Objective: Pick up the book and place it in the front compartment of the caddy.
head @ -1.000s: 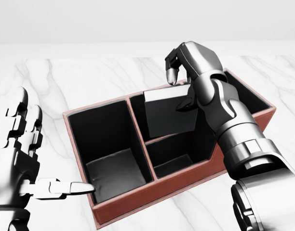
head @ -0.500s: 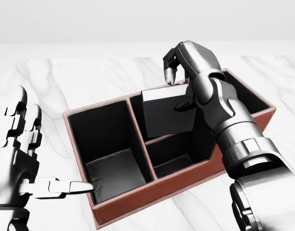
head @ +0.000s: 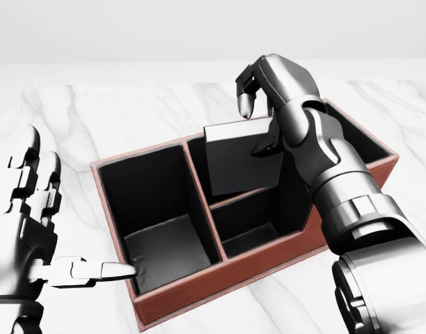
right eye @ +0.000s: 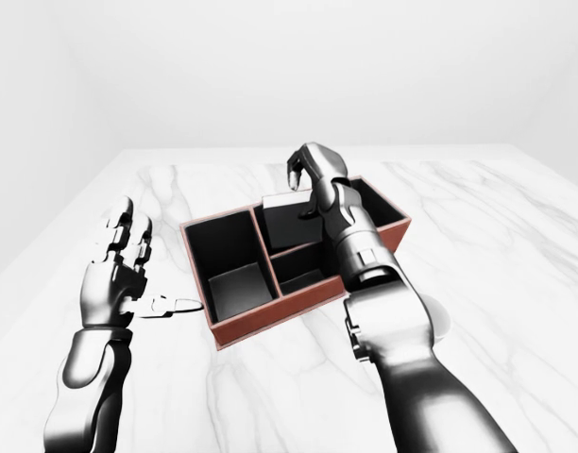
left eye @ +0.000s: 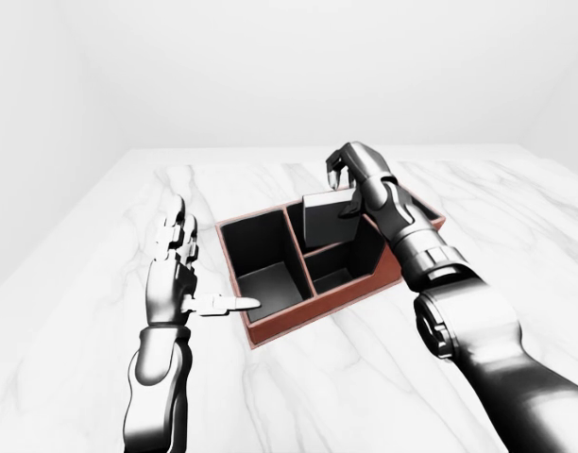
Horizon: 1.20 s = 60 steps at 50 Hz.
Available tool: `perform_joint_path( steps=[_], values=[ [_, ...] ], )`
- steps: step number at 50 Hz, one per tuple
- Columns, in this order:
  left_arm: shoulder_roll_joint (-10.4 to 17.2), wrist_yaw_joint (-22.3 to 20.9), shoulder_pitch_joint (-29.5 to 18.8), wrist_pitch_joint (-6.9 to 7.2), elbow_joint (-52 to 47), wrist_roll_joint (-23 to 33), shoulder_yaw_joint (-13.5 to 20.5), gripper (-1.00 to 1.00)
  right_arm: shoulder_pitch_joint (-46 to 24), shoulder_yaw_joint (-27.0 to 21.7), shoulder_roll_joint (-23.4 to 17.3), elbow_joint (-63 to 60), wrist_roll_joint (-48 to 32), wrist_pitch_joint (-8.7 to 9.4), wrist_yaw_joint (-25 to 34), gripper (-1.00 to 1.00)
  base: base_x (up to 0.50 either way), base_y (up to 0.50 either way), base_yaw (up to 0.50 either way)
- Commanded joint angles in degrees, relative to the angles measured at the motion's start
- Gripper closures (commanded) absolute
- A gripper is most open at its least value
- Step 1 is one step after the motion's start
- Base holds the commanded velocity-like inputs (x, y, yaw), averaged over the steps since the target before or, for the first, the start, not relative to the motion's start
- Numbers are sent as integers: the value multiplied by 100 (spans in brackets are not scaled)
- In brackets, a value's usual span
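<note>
The red-brown caddy (head: 199,298) with black compartments lies on the white marble table. The dark grey book (head: 237,163) stands upright in the caddy's upper middle compartment, leaning slightly. My right hand is closed on the book's upper right part. Its curled fingers (head: 246,104) grip the book, and the thumb sits close to the book's right side. At the lower left of the head view my left hand (head: 53,223) is open. Its thumb points at the caddy's left wall.
The large left compartment (head: 164,247) and the small lower compartment (head: 248,236) hold nothing. The marble table (left eye: 128,283) spreads to all sides of the caddy. Its left edge (left eye: 76,236) and top edge show in the left-eye view.
My right hand has risen a little, its fingertips still holding the book. The book has risen slightly with it. My left hand has not moved.
</note>
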Motion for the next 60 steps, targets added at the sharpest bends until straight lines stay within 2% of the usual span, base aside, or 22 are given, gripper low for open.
perform_joint_path(
  steps=[1,20,60],
  values=[
    [1,5,-5,0,20,2,-4,-99,-121,-208,-34,-8,-71,0,-245,100,0,0,0],
    [-6,-3,12,0,9,2,-14,-99,-120,-168,29,171,-285,0,-529,100,0,0,0],
    [3,6,-8,0,-43,-15,-6,-99,-250,-195,175,173,-61,0,-451,100,0,0,0]
  ],
)
